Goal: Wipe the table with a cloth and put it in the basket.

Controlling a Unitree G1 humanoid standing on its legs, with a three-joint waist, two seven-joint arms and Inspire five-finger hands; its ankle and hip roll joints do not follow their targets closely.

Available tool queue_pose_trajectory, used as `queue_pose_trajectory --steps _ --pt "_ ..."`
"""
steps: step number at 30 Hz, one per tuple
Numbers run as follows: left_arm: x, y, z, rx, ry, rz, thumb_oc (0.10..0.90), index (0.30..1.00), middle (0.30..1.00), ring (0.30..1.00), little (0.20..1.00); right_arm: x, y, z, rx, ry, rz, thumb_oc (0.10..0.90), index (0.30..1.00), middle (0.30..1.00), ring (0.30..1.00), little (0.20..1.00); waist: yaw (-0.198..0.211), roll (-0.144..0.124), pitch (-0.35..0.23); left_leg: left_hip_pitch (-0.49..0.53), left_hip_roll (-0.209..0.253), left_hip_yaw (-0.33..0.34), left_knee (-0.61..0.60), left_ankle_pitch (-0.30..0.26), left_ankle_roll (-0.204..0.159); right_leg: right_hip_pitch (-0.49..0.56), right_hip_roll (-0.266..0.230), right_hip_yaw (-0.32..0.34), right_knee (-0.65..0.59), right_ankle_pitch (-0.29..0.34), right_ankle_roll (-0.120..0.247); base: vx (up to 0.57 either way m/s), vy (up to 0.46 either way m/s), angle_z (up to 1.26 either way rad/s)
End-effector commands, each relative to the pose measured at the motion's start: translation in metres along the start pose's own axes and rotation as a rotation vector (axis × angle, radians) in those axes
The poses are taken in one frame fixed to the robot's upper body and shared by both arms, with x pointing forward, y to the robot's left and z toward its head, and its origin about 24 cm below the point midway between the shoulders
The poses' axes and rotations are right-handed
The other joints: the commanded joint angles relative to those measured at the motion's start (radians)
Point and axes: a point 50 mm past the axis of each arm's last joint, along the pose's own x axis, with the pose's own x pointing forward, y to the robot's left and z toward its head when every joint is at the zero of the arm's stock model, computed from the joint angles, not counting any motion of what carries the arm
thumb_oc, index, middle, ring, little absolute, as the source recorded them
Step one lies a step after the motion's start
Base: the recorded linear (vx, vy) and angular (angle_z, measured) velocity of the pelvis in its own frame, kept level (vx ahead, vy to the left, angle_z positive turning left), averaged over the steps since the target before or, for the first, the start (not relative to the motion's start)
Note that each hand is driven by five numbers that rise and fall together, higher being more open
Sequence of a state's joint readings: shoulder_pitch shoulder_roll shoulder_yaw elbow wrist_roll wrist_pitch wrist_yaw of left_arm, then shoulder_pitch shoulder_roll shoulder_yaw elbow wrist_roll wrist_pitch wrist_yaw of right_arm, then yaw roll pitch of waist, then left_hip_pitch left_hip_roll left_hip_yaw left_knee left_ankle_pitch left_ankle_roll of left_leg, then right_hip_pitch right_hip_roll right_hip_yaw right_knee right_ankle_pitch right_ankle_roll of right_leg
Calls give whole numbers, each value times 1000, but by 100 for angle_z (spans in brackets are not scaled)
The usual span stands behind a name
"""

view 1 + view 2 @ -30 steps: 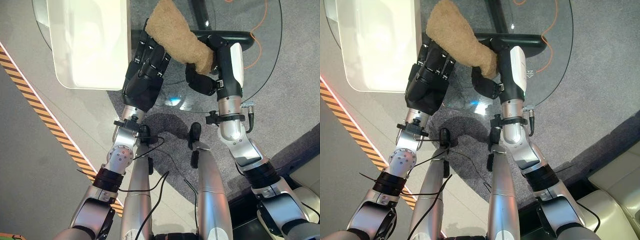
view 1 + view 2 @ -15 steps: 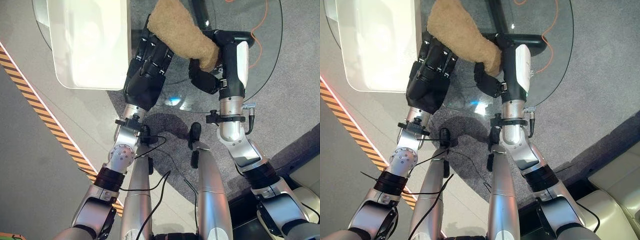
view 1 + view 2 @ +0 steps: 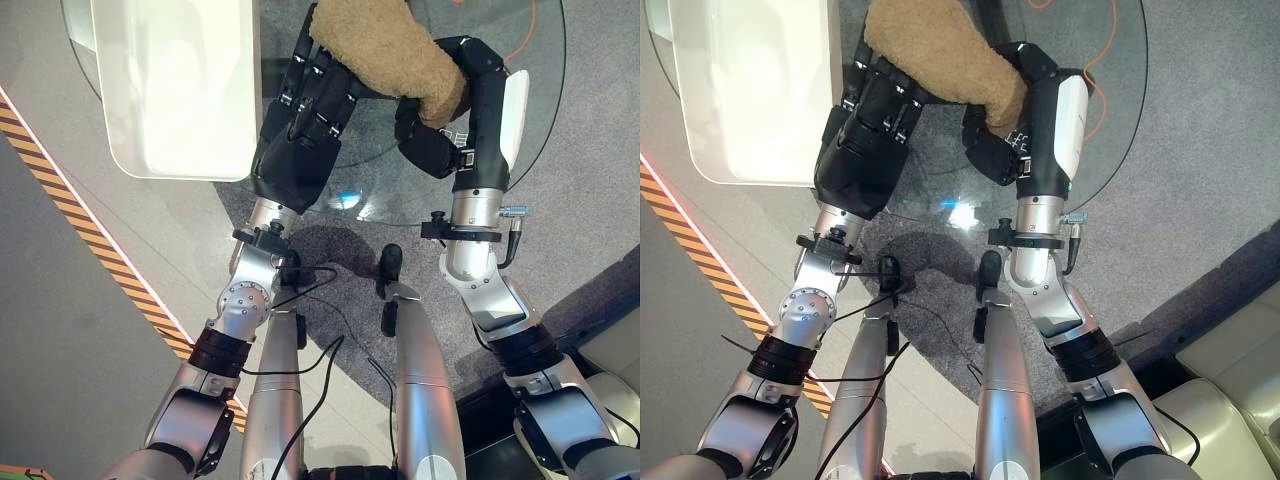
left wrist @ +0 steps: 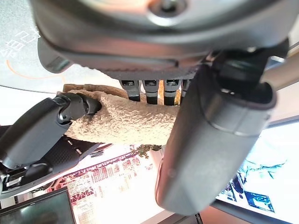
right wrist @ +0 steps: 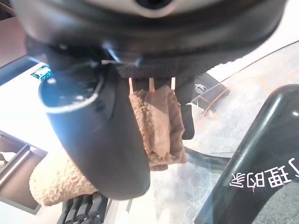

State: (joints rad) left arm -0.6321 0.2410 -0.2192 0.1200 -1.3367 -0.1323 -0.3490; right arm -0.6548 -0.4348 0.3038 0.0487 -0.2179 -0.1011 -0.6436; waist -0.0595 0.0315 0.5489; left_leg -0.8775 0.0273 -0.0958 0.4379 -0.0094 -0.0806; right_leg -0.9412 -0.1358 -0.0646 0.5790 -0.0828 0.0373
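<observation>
over the glass table [image 3: 400, 195], right hand [image 3: 440, 150] clamps the cloth [image 3: 385, 45]; left hand [image 3: 300, 130] flat beneath.

the scene is brightly and evenly lit from above. the white tray [image 3: 175, 85] is washed out by glare, and the glass desk [image 3: 520, 130] carries a small bluish reflection near its front edge. a soft shadow lies on the grey carpet [image 3: 600, 200] under the arms. in the wrist views the near hand [image 4: 215, 135] bulk is blurred, and the background burns out to white.
</observation>
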Motion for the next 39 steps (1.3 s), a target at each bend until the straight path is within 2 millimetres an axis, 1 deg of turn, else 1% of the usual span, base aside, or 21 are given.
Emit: queue_pose_trajectory --steps 1,6,17,21,27,33,39 --pt "22 -64 10 39 -38 -429 800 900 900 900 900 30 -33 60 120 -326 -249 100 300 300 300 200 10 -18 -29 41 -88 117 -8 -49 125 55 134 7 -78 23 -29 0 0 0" --pt "23 -64 10 57 -34 -409 800 900 900 900 900 30 -35 63 136 -353 -270 100 300 300 300 200 10 -15 -29 41 -88 118 -8 -49 124 58 134 6 -80 22 -29 0 0 0" --pt "20 -51 18 56 -116 -244 800 900 900 900 900 29 -40 81 160 -448 -284 100 300 300 300 200 13 -17 -29 34 -90 116 -4 -50 125 52 138 5 -72 16 -29 0 0 0" --pt "19 -49 21 69 -140 -212 800 900 900 900 900 28 -40 84 164 -464 -286 100 300 300 300 200 14 -18 -29 31 -89 116 -2 -50 126 50 137 3 -72 16 -29 0 0 0" --pt "16 -41 26 107 -197 -96 800 900 900 900 900 27 -41 88 173 -477 -284 100 300 300 300 200 16 -18 -29 32 -91 114 -5 -47 127 52 139 1 -74 15 -29 0 0 0" --pt "13 -38 31 128 -233 -53 800 900 900 900 900 27 -43 90 173 -489 -291 100 300 300 300 200 20 -20 -29 30 -91 114 -5 -47 127 52 140 -2 -75 15 -29 0 0 0" --pt "14 -40 30 122 -225 -65 800 900 900 900 900 27 -41 90 173 -481 -279 100 300 300 300 200 19 -21 -29 29 -91 114 -6 -45 126 52 141 -2 -76 17 -28 0 0 0"
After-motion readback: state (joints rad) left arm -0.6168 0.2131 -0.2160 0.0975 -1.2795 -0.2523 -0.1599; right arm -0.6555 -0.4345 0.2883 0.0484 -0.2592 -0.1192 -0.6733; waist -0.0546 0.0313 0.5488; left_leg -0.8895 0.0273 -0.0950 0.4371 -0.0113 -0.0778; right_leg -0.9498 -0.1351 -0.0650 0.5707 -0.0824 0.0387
